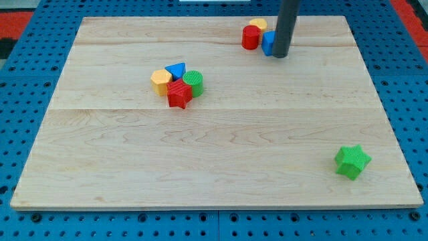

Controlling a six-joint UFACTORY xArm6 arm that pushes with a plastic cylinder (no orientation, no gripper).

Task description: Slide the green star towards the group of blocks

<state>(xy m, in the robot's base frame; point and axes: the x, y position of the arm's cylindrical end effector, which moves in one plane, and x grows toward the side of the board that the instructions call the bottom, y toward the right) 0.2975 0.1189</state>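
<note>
**One green star alone by the near right corner**

Eight blocks sit on the tabletop [221, 144]. The green star [352, 161] lies near the bottom right corner, well apart from the others. My tip [280, 55] rests at the top edge, touching a blue block [267, 43] beside a red cylinder [251, 37] and a yellow block [258, 24]. No hand shows. Left of centre cluster a yellow block [160, 80], blue block [176, 69], green cylinder [194, 82] and red star [178, 94].

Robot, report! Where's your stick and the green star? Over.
My tip top right, by blue block. Green star bottom right, untouched. Nothing in the way.
</note>
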